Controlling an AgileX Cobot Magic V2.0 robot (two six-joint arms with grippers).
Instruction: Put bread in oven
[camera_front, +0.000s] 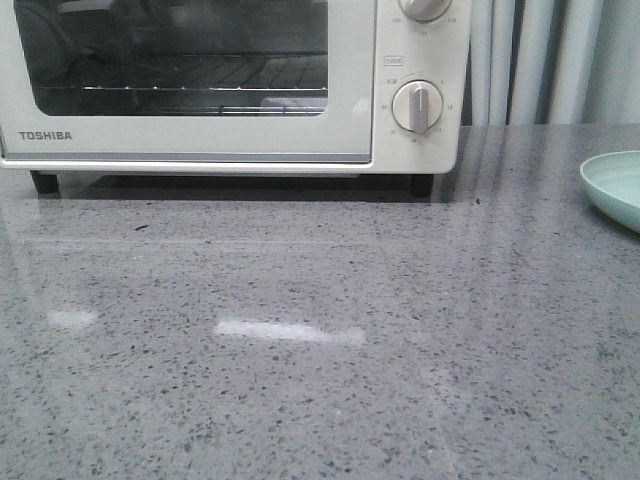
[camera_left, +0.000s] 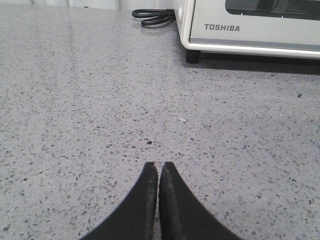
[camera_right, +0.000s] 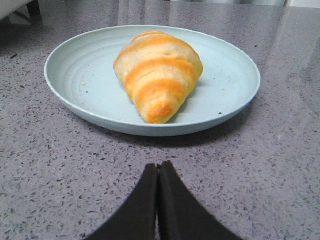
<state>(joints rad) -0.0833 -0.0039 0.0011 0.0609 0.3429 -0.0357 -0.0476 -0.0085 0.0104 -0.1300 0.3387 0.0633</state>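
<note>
Both grippers, left (camera_left: 158, 172) and right (camera_right: 158, 172), were closed and empty, the croissant (camera_right: 159, 75) lay on its pale-green plate (camera_right: 70, 82), and the Toshiba oven's (camera_front: 350, 100) closed door risked blocking loading.

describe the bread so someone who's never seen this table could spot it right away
Start at the cream-white Toshiba oven on the grey speckled counter, then look to its right for the pale mint plate. The bread lies on it: a glossy croissant-shaped roll, golden-orange with cream stripes, the only food there.
</note>
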